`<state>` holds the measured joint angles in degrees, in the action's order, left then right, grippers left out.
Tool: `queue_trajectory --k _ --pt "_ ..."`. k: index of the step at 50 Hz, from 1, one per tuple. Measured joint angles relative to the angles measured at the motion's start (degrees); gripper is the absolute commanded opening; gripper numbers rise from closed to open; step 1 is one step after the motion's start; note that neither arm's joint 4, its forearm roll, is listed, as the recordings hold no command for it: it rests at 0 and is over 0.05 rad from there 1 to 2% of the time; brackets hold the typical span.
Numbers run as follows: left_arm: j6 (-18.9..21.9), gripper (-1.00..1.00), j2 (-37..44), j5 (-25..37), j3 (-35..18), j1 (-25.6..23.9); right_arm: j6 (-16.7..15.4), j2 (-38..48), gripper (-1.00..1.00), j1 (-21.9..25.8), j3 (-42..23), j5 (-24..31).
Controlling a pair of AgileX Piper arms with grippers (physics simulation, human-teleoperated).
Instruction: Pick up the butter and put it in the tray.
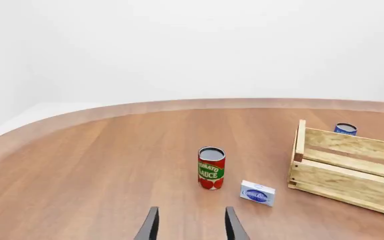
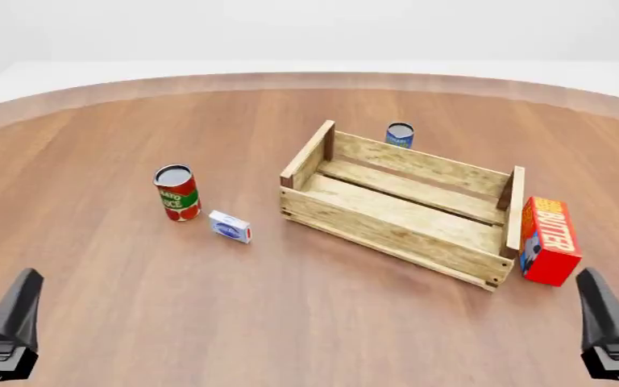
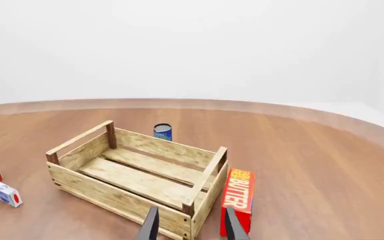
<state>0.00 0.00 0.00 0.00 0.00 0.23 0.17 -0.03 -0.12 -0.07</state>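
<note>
The butter [image 2: 550, 239], a red-orange carton with white lettering, stands on the table against the tray's right end; the right wrist view also has the butter [image 3: 239, 197]. The tray [image 2: 396, 234] is a wooden slat crate at mid-table, with nothing showing inside it. It also shows in both wrist views, as the tray [image 3: 112, 192] and the tray [image 1: 352, 175]. My right gripper [image 2: 600, 302] hangs open at the near right, short of the butter. In its own view my right gripper [image 3: 190, 222] holds nothing. My left gripper [image 2: 17, 302] is open at the near left, also seen as my left gripper [image 1: 190, 222].
A tomato sauce can [image 2: 177, 192] stands left of the tray, with a small white-blue box [image 2: 230, 226] beside it. Behind the tray's far wall stands a blue can [image 2: 400, 135]. The table's curved far edge [image 2: 288, 79] runs across the back.
</note>
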Motion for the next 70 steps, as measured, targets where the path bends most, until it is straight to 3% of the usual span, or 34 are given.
queue_trajectory --k 14,45,70 --pt "0.0 1.0 0.0 0.0 0.0 0.0 -0.1 0.6 1.0 -0.6 -0.4 -0.1" --pt "0.0 1.0 0.0 0.0 0.0 0.0 -2.2 10.0 1.0 -6.0 0.0 -6.2" --pt "0.0 1.0 0.0 0.0 0.0 0.0 -1.0 25.0 1.0 -10.0 0.1 -16.7"
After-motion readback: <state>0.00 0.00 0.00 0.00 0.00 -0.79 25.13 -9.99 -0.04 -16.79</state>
